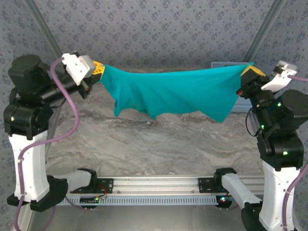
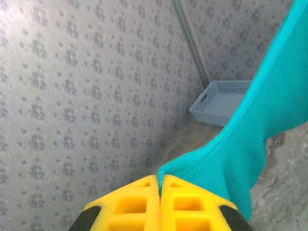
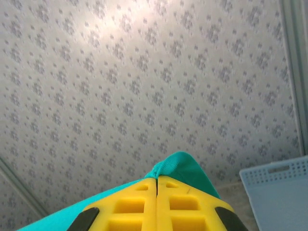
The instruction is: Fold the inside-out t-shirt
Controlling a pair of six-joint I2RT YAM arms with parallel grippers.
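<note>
The left gripper (image 1: 98, 69) is clamped on one end of the inside-out t-shirt (image 1: 178, 94), which hangs stretched above the table (image 1: 144, 149). Its long axis runs straight across to the right gripper (image 1: 250, 72), pinched shut on the other end (cloth pokes past both pairs of fingertips). Neither arm is nearer, so lowering it likely takes both together.

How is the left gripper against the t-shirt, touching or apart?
Touching. The left wrist view shows the left gripper shut on the t-shirt, with the fabric's edge pinched between the closed jaws.
</note>
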